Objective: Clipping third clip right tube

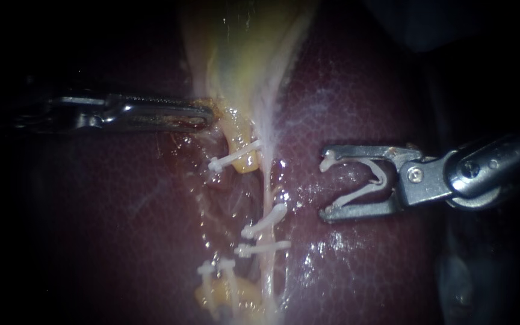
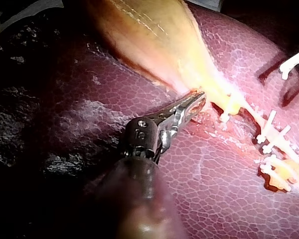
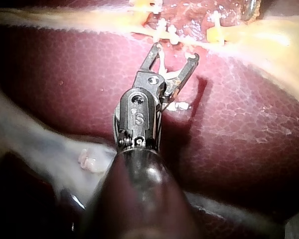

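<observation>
Firstly, liver point(image 1: 356, 108): dark red and glistening, lay beneath both instruments. Gallbladder point(image 1: 245, 54): yellowish, tapered toward the left instrument point(image 1: 203, 117), whose narrow jaws pinched its lower edge. Right instrument point(image 1: 327, 186): jaws stood wide, both seating an open clip point(image 1: 359, 192), white and unclosed. Right tube point(image 1: 267, 180): pale, ran crosswise ahead of those wide jaws, near but apart from them. Upper clip point(image 1: 265, 221) and lower clip point(image 1: 263, 248): white, closed across that tube, beyond the jaw farther from the gallbladder.

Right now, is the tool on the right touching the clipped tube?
No: the right tool, holding a white clip, sits apart from the tube, over the liver.
</observation>
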### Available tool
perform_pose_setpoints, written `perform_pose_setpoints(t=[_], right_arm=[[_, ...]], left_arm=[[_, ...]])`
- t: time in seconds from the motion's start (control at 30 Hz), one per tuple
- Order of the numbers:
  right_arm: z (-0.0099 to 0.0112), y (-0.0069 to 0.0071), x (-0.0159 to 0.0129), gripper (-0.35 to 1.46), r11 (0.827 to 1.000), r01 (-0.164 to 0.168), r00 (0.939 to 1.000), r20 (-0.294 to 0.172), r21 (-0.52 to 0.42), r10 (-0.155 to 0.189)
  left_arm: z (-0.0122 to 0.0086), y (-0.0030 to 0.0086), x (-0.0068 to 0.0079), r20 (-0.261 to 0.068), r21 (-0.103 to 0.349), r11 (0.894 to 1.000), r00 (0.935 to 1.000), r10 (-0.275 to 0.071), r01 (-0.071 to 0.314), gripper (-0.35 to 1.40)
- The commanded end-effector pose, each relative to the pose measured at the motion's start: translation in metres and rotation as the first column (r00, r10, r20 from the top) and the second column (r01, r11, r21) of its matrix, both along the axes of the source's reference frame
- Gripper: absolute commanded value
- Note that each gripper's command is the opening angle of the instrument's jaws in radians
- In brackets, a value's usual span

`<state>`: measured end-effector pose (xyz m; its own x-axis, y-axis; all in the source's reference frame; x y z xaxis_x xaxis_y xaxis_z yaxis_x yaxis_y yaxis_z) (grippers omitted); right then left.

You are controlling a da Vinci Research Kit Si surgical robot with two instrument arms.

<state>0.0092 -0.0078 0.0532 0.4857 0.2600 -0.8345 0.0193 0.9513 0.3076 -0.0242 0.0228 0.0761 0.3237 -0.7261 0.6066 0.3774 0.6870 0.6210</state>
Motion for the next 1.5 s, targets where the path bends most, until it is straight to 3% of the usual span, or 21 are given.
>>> perform_pose_setpoints(t=[0.03,0.2,0.47,0.7,0.9,1.03,1.27,1.5], right_arm=[[0.0,0.0,0.0,0.5,1.0,0.0,1.0,0.0,0.0,0.0],[0.0,0.0,0.0,0.5,1.0,0.004,1.0,-0.003,0.003,-0.004],[0.0,0.0,0.0001,0.5,1.0,0.006,1.0,-0.005,0.004,-0.006],[0.0,0.0001,0.0006,0.5,1.0,0.015,0.9998,-0.013,0.011,-0.015],[0.0001,0.0002,0.0016,0.5,0.99,-0.008,0.9998,-0.018,0.138,0.011],[0.0004,0.0004,0.0026,0.49,0.967,-0.028,0.9994,-0.013,0.253,0.032],[0.0021,0.0015,0.0045,0.49,0.901,-0.073,0.9954,-0.026,0.428,0.093],[0.0044,0.0022,0.0053,0.49,0.832,-0.114,0.9889,-0.019,0.543,0.147]], left_arm=[[-0.0001,0.0,0.0001,0.001,0.0,1.0,1.0,0.001,-0.001,-0.35],[-0.0022,0.0006,0.0012,0.008,0.011,1.0,0.9999,0.007,-0.007,-0.35],[-0.0079,0.0031,0.0053,0.024,-0.004,0.998,0.9982,-0.055,0.055,-0.35],[-0.008,0.0033,0.0056,0.025,-0.011,0.998,0.9979,-0.06,0.06,-0.35],[-0.008,0.0033,0.0054,0.024,-0.011,0.998,0.9979,-0.061,0.061,-0.35],[-0.008,0.0033,0.0053,0.024,-0.011,0.998,0.9978,-0.061,0.061,-0.35],[-0.008,0.0033,0.0052,0.023,-0.011,0.998,0.9978,-0.062,0.062,-0.35],[-0.008,0.0033,0.0051,0.023,-0.011,0.998,0.9978,-0.062,0.063,-0.35]])
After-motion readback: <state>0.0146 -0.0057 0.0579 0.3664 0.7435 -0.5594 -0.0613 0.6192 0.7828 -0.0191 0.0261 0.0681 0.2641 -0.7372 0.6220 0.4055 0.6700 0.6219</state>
